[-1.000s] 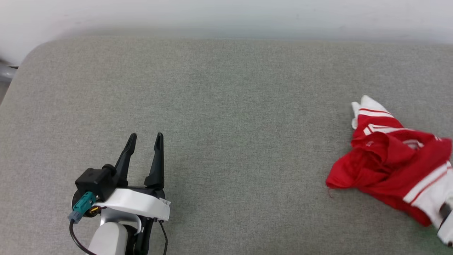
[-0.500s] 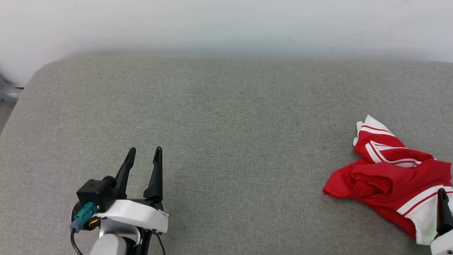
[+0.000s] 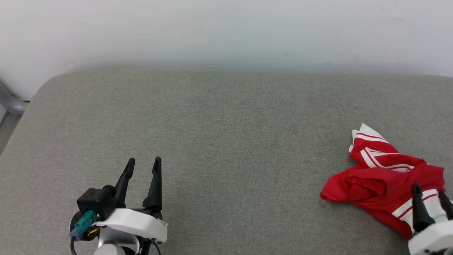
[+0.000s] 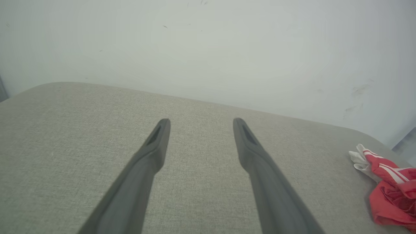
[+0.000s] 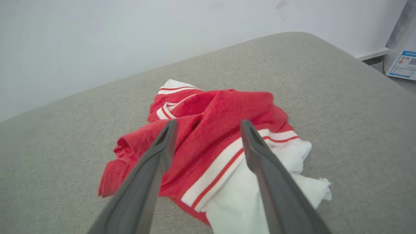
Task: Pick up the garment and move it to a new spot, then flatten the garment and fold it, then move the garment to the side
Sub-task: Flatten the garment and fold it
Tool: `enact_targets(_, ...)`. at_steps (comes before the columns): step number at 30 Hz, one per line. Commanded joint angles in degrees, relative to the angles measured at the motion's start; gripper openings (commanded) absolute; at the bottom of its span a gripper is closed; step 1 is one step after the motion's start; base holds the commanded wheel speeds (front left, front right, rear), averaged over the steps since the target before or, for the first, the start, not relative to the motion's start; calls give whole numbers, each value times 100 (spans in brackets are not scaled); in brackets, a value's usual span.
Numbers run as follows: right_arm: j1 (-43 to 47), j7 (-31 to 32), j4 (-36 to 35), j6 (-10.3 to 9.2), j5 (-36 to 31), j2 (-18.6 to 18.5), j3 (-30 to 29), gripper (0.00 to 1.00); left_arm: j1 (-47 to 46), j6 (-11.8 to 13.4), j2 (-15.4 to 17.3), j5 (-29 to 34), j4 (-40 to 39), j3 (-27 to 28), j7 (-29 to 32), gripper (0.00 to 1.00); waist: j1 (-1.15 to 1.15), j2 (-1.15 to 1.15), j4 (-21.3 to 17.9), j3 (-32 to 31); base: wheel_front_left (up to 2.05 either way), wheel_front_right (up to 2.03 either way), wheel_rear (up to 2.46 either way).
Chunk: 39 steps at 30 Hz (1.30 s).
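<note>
You've got the right gripper (image 5: 208, 123) w/ fingers spread wide, nothing pinched btwn them. They overlap the shirt (image 5: 214, 110) in frame; can't tell if they touch it. Shirt's a crumpled heap on the grey cushion (image 5: 341, 107): red body bunched up top, white sleeve w/ red-white stripe trim on the near side. Behind the shirt, pale wall (image 5: 97, 39). Far right of the shirt, off the cushion, a blue-white label (image 5: 402, 64).

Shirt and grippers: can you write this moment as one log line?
shirt: crumpled on pad | right gripper: open, over shirt | left gripper: open, away from shirt
</note>
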Motion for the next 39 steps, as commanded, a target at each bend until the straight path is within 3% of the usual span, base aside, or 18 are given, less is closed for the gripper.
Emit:
enact_targets(1,-188,240,-111,-4,-65,8,146,100,73,34,12,-18,-60,-13,12,100,1,0,-14,41,0,0,0)
enact_targets(7,-1069,1772,-310,-4,-80,-432,925,100,-155,9,53,-35,-213,-53,37,100,1,0,51,394,0,0,0)
enact_targets(14,-2320,3660,275,-4,-14,-1138,1484,100,-498,-90,55,-61,-163,-179,-35,100,1,0,370,933,0,0,0)
enact_targets(22,-2921,4626,1125,-5,-135,-1477,1704,100,-801,-159,-29,-144,60,-228,-172,100,1,0,628,1393,0,0,0)
enact_targets(28,-2670,5271,1802,-7,-208,-1274,1469,100,-900,-197,-50,-162,205,-218,-223,100,1,0,665,1471,0,0,0)
enact_targets(29,-2613,5341,1868,-7,-231,-1246,1430,38,-909,-204,-51,-161,220,-203,-229,100,1,0,658,1466,0,0,0)
enact_targets(30,-2568,5391,1926,-7,-215,-1204,1375,0,-913,-209,-53,-155,242,-193,-235,100,1,0,647,1450,0,0,0)
enact_targets(34,-2597,5272,1838,-3,-113,-1143,1394,0,-913,-217,-61,-126,284,-172,-241,100,1,0,610,1374,0,0,0)
enact_targets(39,-2994,4579,1169,-3,59,-1182,1747,0,-829,-218,-40,-78,325,-161,-247,100,1,0,499,1146,0,0,0)
